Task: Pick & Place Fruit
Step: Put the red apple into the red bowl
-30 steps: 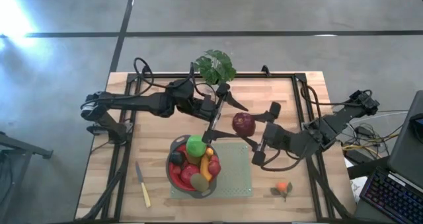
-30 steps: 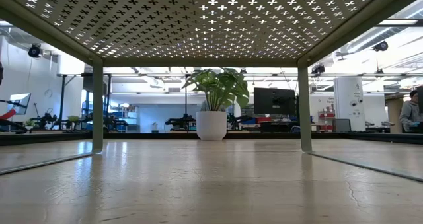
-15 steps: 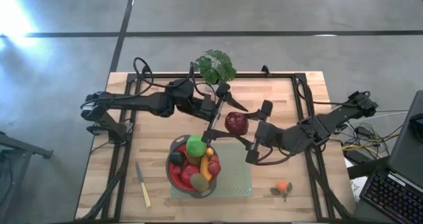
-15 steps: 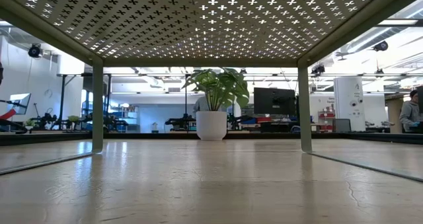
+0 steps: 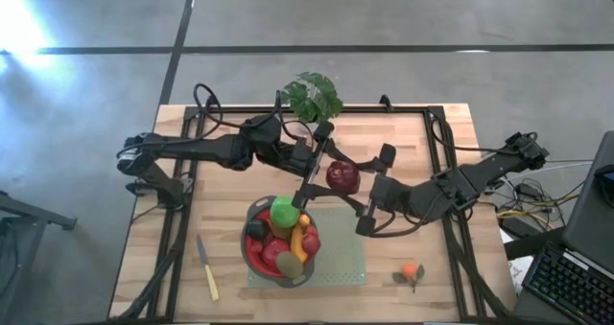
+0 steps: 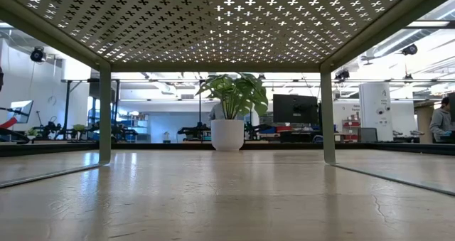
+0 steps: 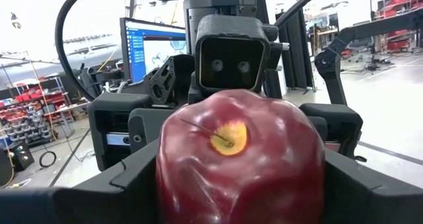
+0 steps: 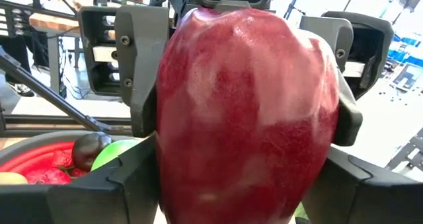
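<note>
Above the table, both grippers' fingers clasp the red apple.

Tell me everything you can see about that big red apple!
The red apple is glossy dark red with paler streaks, like toy plastic, and has a yellow dimple with a thin stem. It hangs in the air behind the red bowl of fruit. The right gripper holds it, and the left gripper is around it too.

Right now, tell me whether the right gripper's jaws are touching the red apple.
Touching. In the right wrist view, the right gripper has both jaws pressed against the red apple's sides.
</note>
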Motion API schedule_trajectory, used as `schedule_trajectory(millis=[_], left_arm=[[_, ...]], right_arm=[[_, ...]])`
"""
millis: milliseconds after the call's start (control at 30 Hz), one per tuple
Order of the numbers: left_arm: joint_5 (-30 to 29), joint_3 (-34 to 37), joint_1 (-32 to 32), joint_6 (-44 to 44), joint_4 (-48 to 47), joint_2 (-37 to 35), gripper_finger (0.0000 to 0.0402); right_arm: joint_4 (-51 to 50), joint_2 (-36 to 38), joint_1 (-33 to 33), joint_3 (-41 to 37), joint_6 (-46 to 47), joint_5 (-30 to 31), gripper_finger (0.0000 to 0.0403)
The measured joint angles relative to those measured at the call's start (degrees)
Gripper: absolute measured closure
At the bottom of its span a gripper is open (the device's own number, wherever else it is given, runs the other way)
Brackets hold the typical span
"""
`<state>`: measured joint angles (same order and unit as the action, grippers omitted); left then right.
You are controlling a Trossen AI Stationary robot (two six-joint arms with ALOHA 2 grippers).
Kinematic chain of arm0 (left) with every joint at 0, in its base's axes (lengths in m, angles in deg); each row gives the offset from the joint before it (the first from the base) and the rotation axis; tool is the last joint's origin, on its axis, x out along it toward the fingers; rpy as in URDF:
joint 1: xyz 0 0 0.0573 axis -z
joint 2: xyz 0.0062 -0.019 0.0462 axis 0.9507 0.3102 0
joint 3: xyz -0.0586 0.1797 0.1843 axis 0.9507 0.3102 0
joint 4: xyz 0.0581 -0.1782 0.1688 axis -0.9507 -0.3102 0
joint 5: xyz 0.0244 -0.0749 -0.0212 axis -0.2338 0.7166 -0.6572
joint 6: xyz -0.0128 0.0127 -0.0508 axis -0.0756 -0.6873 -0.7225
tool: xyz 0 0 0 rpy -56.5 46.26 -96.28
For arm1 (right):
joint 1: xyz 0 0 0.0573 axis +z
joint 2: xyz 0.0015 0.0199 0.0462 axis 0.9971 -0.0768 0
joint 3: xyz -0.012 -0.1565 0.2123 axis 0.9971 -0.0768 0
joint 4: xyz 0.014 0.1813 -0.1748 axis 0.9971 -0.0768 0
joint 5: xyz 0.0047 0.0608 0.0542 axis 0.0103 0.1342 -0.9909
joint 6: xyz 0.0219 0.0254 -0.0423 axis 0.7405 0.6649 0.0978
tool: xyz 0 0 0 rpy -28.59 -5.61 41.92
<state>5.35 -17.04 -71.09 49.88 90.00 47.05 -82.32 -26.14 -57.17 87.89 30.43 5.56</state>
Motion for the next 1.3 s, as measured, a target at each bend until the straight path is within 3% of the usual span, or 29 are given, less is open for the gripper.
schedule_trajectory(millis=[300, 433, 600, 800, 967, 1133, 1300], left_arm=[[-0.1, 0.0, -0.1, -1.0, -1.4, -1.7, 0.0113], [-0.1, 0.0, -0.1, 0.8, -5.3, -3.6, 0.0113], [-0.6, 0.0, 0.1, 5.3, -15.8, -8.6, 0.0113], [-3.6, 0.0, 1.2, 7.0, -29.9, -15.7, 0.0113], [-11.7, 0.0, 3.9, 11.2, -45.2, -20.3, 0.0113], [-18.4, 0.0, 8.4, 11.5, -53.7, -22.1, 0.0112], [-19.5, -0.1, 13.8, 7.8, -56.7, -20.7, 0.0112]], right_arm=[[-3.6, 3.1, 2.5, 0.0, 1.7, 0.5, 0.0071], [-10.7, 5.9, 5.1, 0.0, 10.8, 0.5, 0.0052], [-27.9, 10.0, 7.5, 0.0, 29.0, 0.5, 0.0040], [-50.4, 13.3, 8.1, 0.0, 53.7, 0.2, 0.0049], [-65.1, 14.6, 8.1, 0.0, 68.1, 0.3, 0.0068], [-71.6, 15.6, 8.1, 0.0, 74.3, 0.5, 0.0088], [-72.0, 16.6, 8.0, 0.0, 74.3, 2.1, 0.0107]])
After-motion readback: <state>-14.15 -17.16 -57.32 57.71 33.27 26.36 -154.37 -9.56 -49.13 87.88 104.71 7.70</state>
